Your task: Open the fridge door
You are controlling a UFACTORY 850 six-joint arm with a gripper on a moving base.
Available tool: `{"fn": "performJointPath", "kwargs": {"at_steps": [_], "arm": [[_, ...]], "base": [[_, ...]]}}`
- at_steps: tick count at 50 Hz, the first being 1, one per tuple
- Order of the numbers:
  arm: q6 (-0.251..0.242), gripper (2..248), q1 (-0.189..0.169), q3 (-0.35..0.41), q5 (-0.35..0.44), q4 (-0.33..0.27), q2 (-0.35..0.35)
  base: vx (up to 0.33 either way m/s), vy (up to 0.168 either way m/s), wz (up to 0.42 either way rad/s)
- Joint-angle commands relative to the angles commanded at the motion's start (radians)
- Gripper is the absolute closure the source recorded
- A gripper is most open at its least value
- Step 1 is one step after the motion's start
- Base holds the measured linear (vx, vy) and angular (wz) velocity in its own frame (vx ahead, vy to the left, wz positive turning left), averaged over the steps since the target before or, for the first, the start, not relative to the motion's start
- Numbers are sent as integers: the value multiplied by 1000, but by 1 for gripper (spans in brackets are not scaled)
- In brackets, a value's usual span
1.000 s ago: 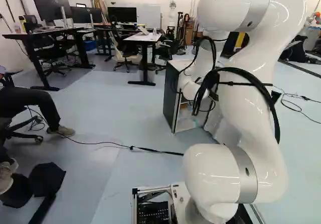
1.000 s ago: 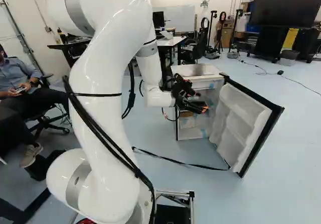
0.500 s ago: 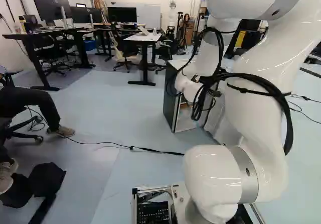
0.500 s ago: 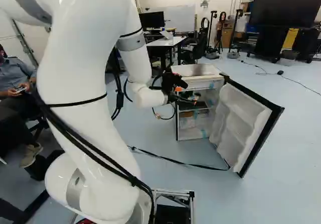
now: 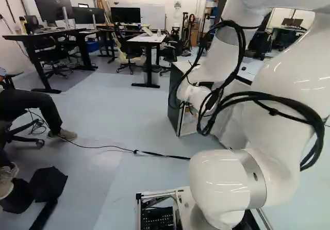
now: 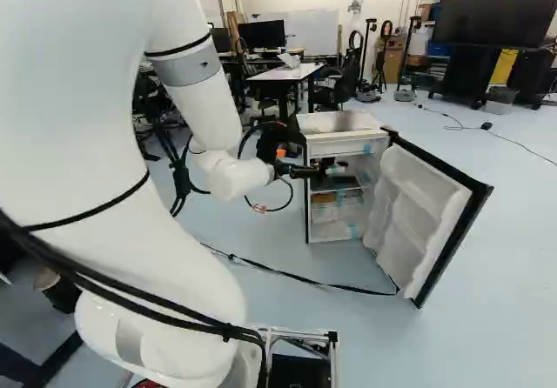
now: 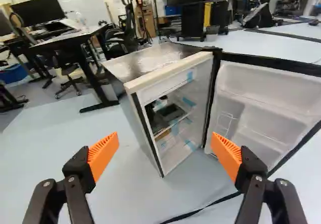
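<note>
In the right base view my gripper (image 6: 315, 170) is in front of the fridge's left edge, at the height of its upper shelf. Between the two spread orange-padded fingers of my gripper (image 7: 165, 139) in the wrist view there is only floor, with the fridge ahead. The small fridge (image 6: 338, 121) has a silvery top and white inside, with dark items on a shelf (image 7: 170, 112). Its door (image 6: 421, 204) stands wide open to the right, white inside with black edges, apart from the fingers. In the left base view the arm partly hides the fridge (image 5: 176, 98).
A black strap (image 6: 305, 279) runs across the floor to the door's foot. Behind the fridge stand a white desk (image 6: 287, 72) and chairs. A large screen (image 6: 492, 10) is at the back right. A seated person's leg shows at the far left of the left base view.
My arm has swung against its foot joint, and the gripper has drawn left, away from the door, in the right base view. The base, fridge and door have stayed put.
</note>
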Motion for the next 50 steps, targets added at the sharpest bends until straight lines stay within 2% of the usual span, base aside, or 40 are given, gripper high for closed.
{"fn": "performJointPath", "kwargs": {"at_steps": [25, 50], "arm": [[0, 3, 40, 126, -42, -185, 156], [0, 3, 65, 203, -68, -299, 252]], "base": [[0, 0, 0], [0, 0, 0]]}}
